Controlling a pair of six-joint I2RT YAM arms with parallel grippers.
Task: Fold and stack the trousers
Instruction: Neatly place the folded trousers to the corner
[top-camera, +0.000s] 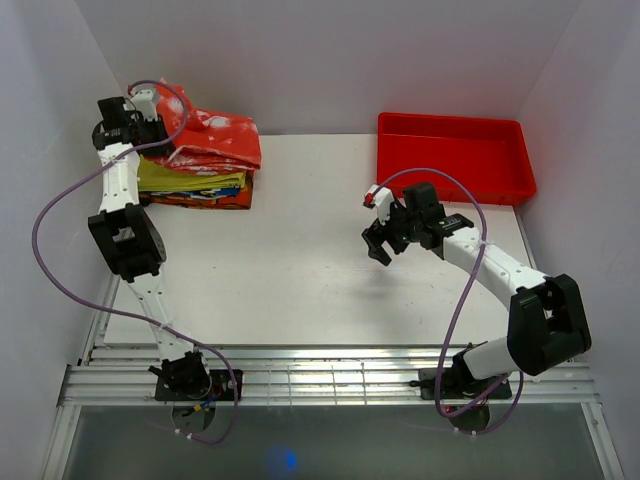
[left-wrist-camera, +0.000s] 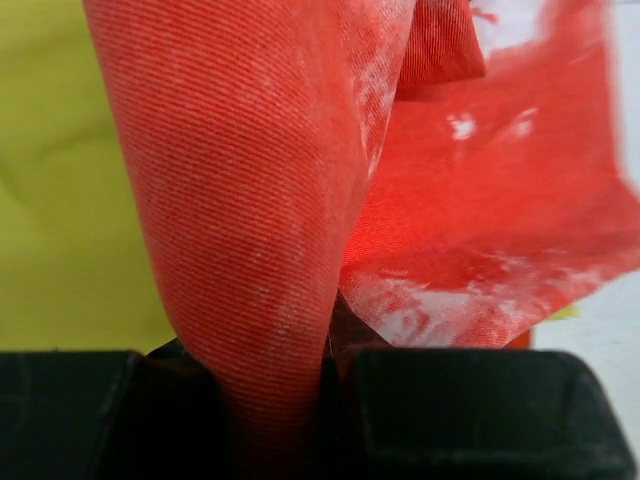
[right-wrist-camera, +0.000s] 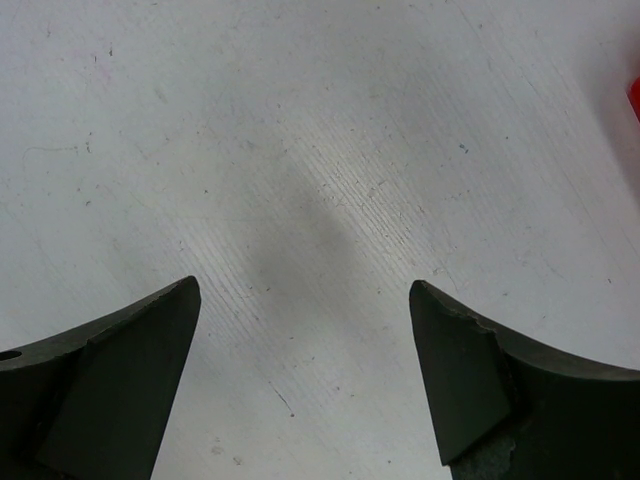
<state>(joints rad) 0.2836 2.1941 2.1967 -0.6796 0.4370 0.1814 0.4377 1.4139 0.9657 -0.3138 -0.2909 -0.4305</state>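
Left claw (left-wrist-camera: 285, 410) pinches a fold of the trousers (top-camera: 218, 140), which lie atop the yellow garment (top-camera: 190, 178) at the counter's (top-camera: 300, 270) far left corner; right claw (right-wrist-camera: 305, 385) hangs spread right of centre.

- Trousers (left-wrist-camera: 260, 250): fold cut off at 12 o'clock in the left wrist view; lower end hidden inside left gripper (left-wrist-camera: 280, 405).
- Yellow garment (top-camera: 190, 178): mostly covered by trousers.
- Stack's bottom layer (top-camera: 200, 199): too small to identify.
- Tray (right-wrist-camera: 635, 98): blurred sliver, cut off at 3 o'clock.
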